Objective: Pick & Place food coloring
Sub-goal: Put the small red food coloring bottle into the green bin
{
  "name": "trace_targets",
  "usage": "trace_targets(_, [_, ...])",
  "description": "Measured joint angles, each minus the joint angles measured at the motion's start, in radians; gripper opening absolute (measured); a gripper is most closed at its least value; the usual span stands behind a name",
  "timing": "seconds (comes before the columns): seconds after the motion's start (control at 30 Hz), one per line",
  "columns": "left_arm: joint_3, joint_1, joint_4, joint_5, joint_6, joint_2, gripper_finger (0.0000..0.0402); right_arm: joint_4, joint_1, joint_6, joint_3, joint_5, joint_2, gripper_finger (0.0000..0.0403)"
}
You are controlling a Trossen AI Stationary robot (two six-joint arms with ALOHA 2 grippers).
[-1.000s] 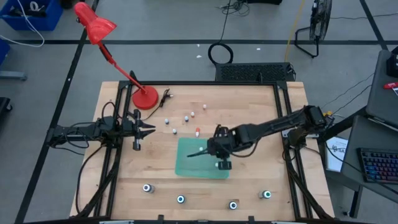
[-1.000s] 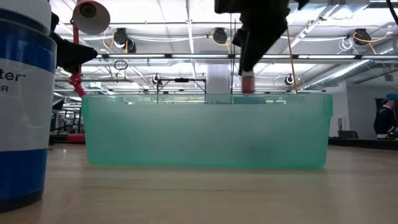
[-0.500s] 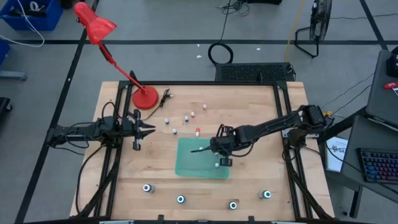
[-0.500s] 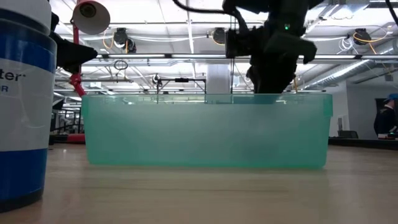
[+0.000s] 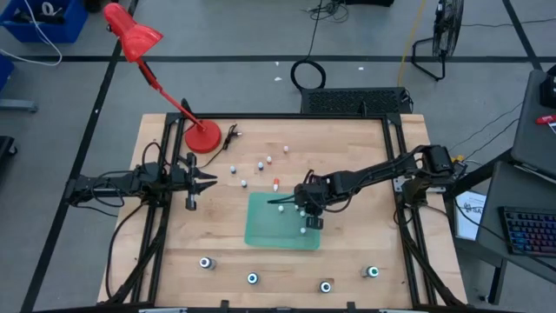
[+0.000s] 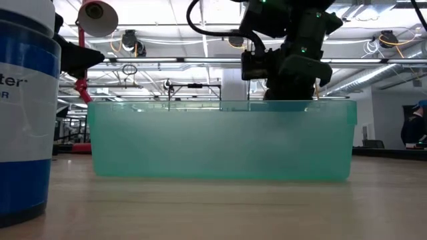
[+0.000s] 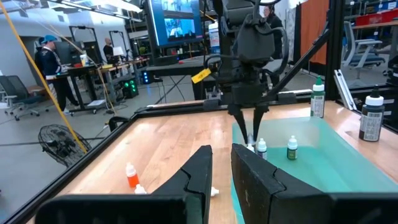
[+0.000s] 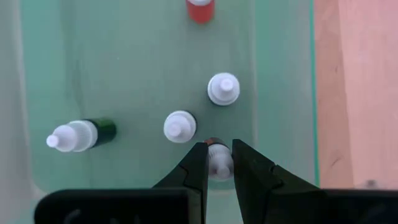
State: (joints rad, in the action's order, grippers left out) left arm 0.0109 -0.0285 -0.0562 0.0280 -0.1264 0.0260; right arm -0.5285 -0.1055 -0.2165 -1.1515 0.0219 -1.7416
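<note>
Right gripper (image 8: 219, 163) lowered inside green bin (image 5: 261, 228), fingers clamped on white-capped food coloring bottle (image 8: 217, 163) near bin wall. Standing just beside: two upright bottles (image 8: 223, 88); farther off, one green bottle standing upright (image 8: 81, 135). Risk on release: tipping of neighbours through finger contact during opening or retraction. Left gripper (image 5: 208, 183) parked at left table edge, fingers slightly open, empty.
</note>
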Motion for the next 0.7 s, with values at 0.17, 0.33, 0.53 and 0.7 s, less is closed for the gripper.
trace_targets(0.17, [0.0, 0.0, 0.0, 0.0, 0.0, 0.0, 0.0067, 0.002, 0.0, 0.001, 0.0, -0.001, 0.0, 0.0041])
trace_targets(0.33, [0.0, 0.0, 0.0, 0.0, 0.0, 0.0, 0.0067, 0.002, 0.0, 0.016, 0.0, -0.029, 0.0, 0.0054])
trace_targets(0.53, [0.0, 0.0, 0.0, 0.0, 0.0, 0.0, 0.0067, 0.002, 0.0, 0.015, 0.0, -0.029, 0.0, 0.0081])
trace_targets(0.7, [0.0, 0.0, 0.0, 0.0, 0.0, 0.0, 0.0067, 0.002, 0.0, -0.004, 0.0, -0.028, 0.0, 0.0088])
